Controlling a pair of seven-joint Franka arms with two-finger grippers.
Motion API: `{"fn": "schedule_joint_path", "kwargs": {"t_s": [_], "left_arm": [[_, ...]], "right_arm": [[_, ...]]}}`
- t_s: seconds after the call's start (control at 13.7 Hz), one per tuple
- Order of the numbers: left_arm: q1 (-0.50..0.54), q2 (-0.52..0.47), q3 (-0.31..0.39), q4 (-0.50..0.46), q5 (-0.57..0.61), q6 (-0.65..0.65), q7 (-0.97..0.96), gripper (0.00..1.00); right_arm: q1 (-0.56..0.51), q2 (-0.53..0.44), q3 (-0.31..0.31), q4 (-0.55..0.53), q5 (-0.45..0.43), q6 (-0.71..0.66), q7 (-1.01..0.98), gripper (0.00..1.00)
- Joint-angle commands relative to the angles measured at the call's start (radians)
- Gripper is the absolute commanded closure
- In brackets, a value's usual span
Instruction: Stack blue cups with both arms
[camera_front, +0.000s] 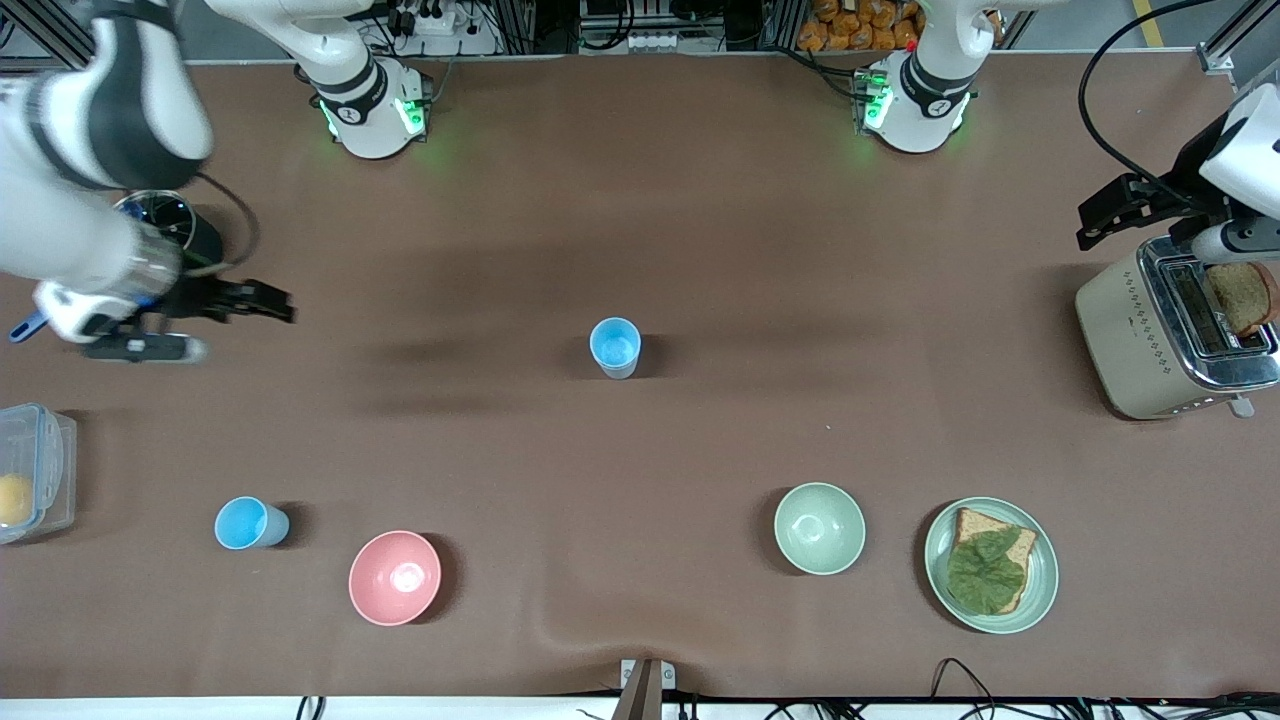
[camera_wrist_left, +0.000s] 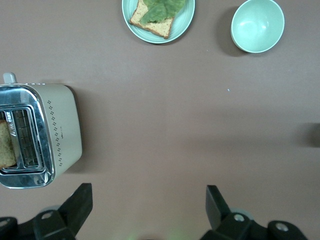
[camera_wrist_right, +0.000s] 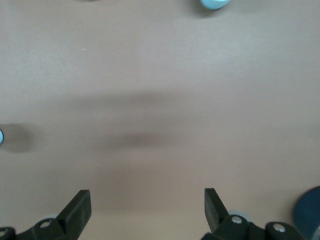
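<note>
Showing both blue cups (camera_front: 615, 347) (camera_front: 250, 523), only the front view; wrist views reveal left gripper (camera_wrist_left: 150, 207) and right gripper (camera_wrist_right: 147, 210) spread, empty.

In the right wrist view, one blue cup (camera_wrist_right: 216, 3) is cut by the picture's edge so only a sliver of its rim shows, and a second blue sliver (camera_wrist_right: 1, 136) at another edge is too small to identify. Toward the right arm's end of the table from the blue cup (camera_front: 250, 523) nearest the front camera, the clear container (camera_front: 35, 470) runs off the frame, and the yellow thing (camera_front: 14, 498) inside cannot be identified. The bread slice (camera_front: 1240, 296) stands half hidden in the toaster (camera_front: 1140, 340).
</note>
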Motion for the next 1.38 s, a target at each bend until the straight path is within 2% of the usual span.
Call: {"fn": "schedule_joint_path", "kwargs": {"t_s": [0.0,0.29,0.44,0.58,0.8,0.95,1.09,1.31], "left_arm": [[0.011,-0.011,-0.001,-0.001,-0.028,-0.011,0.029,0.00],[0.011,-0.022,-0.006,0.004,-0.016,-0.005,0.049,0.00],[0.015,-0.019,0.000,0.003,-0.018,-0.005,0.052,0.00],[0.014,-0.011,0.000,-0.009,-0.016,-0.005,0.051,0.00],[0.015,-0.012,0.000,0.016,-0.027,0.000,0.051,0.00],[0.014,0.001,0.000,0.037,-0.030,0.000,0.036,0.00],[0.014,0.014,-0.001,0.072,-0.030,-0.002,0.031,0.00],[0.002,0.014,-0.006,0.072,-0.024,-0.010,0.029,0.00]], "right_arm": [[-0.016,-0.016,0.018,0.086,-0.007,-0.081,-0.024,0.00],[-0.021,-0.012,0.016,0.252,-0.012,-0.186,-0.091,0.00],[-0.059,-0.004,0.014,0.336,-0.016,-0.249,-0.143,0.00],[-0.073,-0.004,0.014,0.382,-0.034,-0.303,-0.229,0.00],[-0.050,-0.015,0.031,0.399,-0.096,-0.384,-0.214,0.00],[-0.033,-0.027,0.037,0.398,-0.136,-0.382,-0.094,0.00],[-0.027,-0.030,0.041,0.398,-0.140,-0.359,-0.038,0.00],[-0.027,-0.030,0.041,0.396,-0.131,-0.340,-0.035,0.00]]}}
